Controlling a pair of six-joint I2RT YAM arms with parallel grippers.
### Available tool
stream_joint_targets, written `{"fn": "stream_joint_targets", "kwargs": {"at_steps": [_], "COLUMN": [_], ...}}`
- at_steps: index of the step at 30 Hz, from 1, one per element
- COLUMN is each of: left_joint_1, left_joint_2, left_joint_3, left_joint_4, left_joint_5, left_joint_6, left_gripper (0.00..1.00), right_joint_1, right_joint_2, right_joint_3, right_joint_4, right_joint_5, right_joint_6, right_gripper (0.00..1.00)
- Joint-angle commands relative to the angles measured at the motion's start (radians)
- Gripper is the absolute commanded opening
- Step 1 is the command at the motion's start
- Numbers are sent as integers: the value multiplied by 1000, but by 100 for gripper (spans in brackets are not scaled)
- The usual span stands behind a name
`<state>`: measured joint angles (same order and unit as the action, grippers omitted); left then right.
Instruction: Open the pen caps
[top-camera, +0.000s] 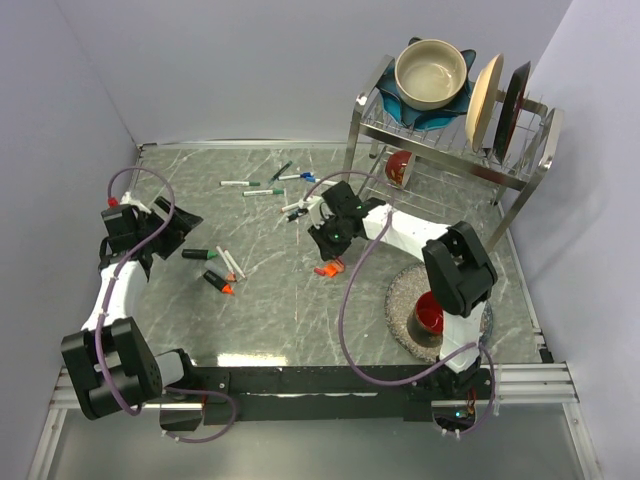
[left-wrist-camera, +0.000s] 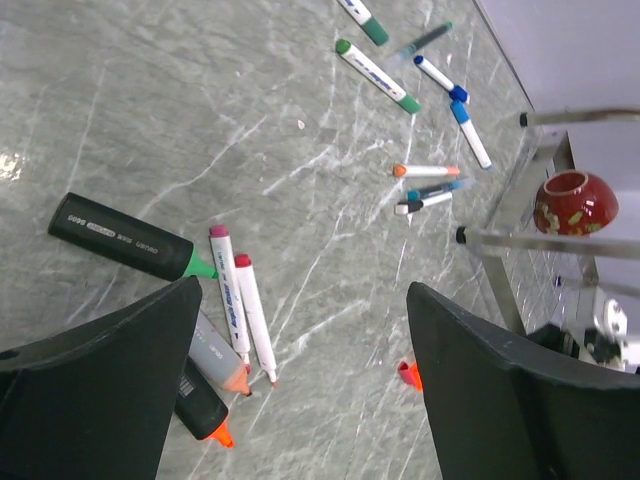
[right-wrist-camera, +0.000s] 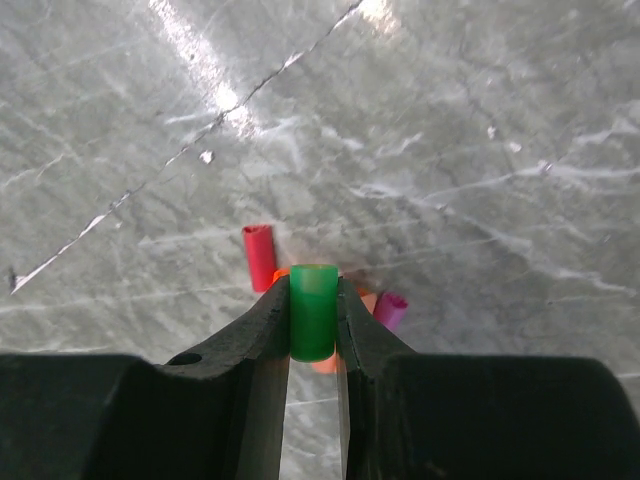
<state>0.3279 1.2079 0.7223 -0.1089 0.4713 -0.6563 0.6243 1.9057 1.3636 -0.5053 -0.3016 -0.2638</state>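
- Overhead, your right tool (top-camera: 330, 247) hangs low over the heap of loose pen caps (top-camera: 331, 268) in the middle of the bench (top-camera: 280, 310); what it carries is too small to make out here.
- Your left tool (top-camera: 180, 224) sits off to the left near the uncapped markers (top-camera: 222, 272), touching none that I can see.
- From the left wrist, its fingers stand wide apart with uncapped markers on the bench between. The black highlighter (left-wrist-camera: 120, 238) lies partly cut off behind the left finger, two white markers in full view beside it.
- The capped markers (left-wrist-camera: 376, 75) lie farther off by the dish rack (left-wrist-camera: 545, 243), spread out with only a few touching.
- From the right wrist, the tool is clamped on a green cap (right-wrist-camera: 314, 310), upright, right above the heap: red cap (right-wrist-camera: 259, 256) left, pink cap (right-wrist-camera: 390, 309) right, orange ones blurred underneath.
- That reads as setting this cap down with the others. Lower until it nearly meets the bench, part the fingers slowly so it doesn't roll off, then lift straight up.
- The fingers hide the heap's near side; whether the cap touches anything below, I cannot tell.
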Motion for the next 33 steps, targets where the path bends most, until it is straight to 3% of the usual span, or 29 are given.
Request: {"fn": "stream_joint_targets", "kwargs": {"at_steps": [1, 17, 23, 28, 33], "left_joint_1": [-4, -33, -35, -33, -33], "left_joint_2": [-27, -42, -91, -133, -185], "left_joint_3": [3, -6, -14, -18, -23], "left_joint_4": [41, 67, 89, 81, 52], "left_joint_5": [62, 98, 99, 79, 15], "left_joint_6": [50, 52, 58, 63, 67], "left_gripper": [89, 89, 90, 96, 99], "right_joint_1": [28, 38, 38, 37, 32], "right_joint_2": [16, 104, 95, 30, -103], "right_joint_3": [61, 109, 114, 111, 68], "right_joint_4": [-15, -42, -42, -56, -110], "right_joint_5": [30, 45, 53, 48, -60], "right_joint_6": [-35, -43, -48, -71, -181], "right_gripper": [19, 35, 47, 48, 49]}}
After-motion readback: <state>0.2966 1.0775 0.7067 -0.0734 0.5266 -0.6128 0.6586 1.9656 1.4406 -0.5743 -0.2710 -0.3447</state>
